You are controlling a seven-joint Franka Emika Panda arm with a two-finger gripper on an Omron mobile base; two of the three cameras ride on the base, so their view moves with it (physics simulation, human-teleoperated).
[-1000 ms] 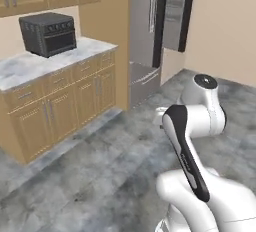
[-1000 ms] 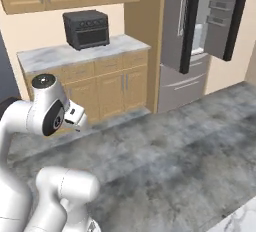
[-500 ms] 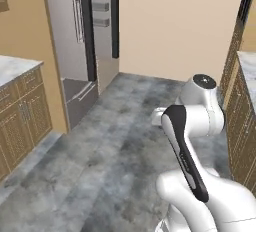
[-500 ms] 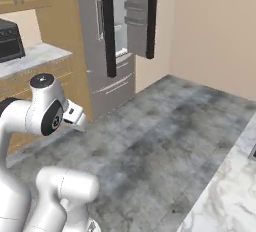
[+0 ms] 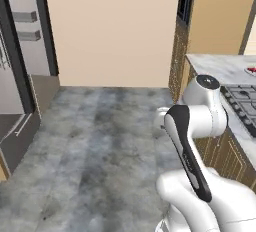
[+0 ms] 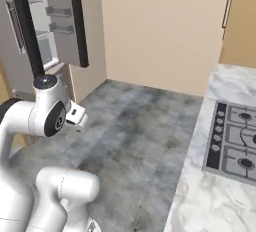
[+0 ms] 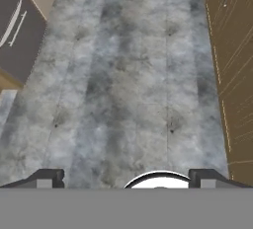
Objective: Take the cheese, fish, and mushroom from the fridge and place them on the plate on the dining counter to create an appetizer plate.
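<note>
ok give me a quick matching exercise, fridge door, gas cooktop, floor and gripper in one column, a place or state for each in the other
Things:
1. fridge door
2. gas cooktop
3. floor
4. gripper

Place or state:
a. grey mottled tiles
b. set into the marble dining counter
c. open, holding nothing
d. swung open, bins showing

Pairs: 1-d, 2-b, 3-a, 4-c

Grey stone floor (image 5: 105, 141), beige wall (image 5: 110, 26)
</note>
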